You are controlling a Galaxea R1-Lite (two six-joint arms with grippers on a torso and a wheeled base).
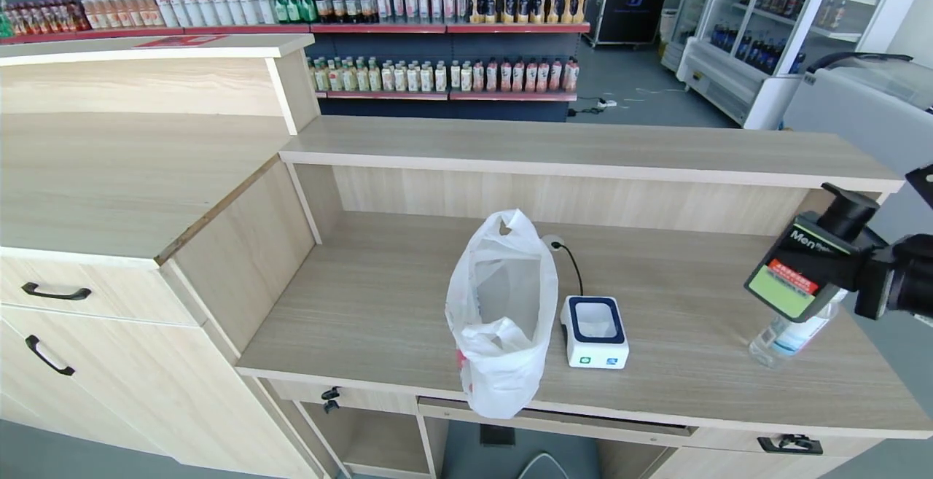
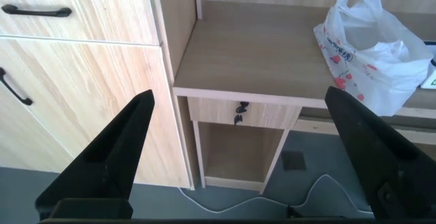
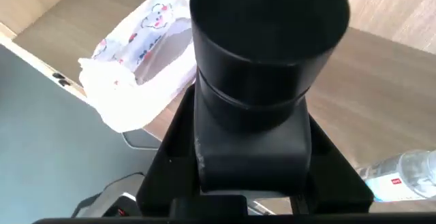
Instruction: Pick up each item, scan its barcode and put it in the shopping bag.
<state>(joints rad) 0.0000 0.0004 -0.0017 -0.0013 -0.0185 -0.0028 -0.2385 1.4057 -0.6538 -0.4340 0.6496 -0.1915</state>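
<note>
- While the right gripper (image 1: pixel 871 275) clamps the black toiletry bottle (image 1: pixel 805 267), up right of the barcode scanner (image 1: pixel 595 329), I'd turn its barcode toward the scanner glass.
- Left gripper (image 2: pixel 240 98): spread wide, empty.

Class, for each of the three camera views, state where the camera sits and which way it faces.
Head view: high on the robot, facing forward and down at the counter, shopping bag and scanner; the right pincer holds a black bottle.
Left wrist view: in front of the counter and above its top, looking past the open left pincer at its front edge.
Right wrist view: above the counter, looking down along the black bottle.
Shared: all three show the shopping bag.
</note>
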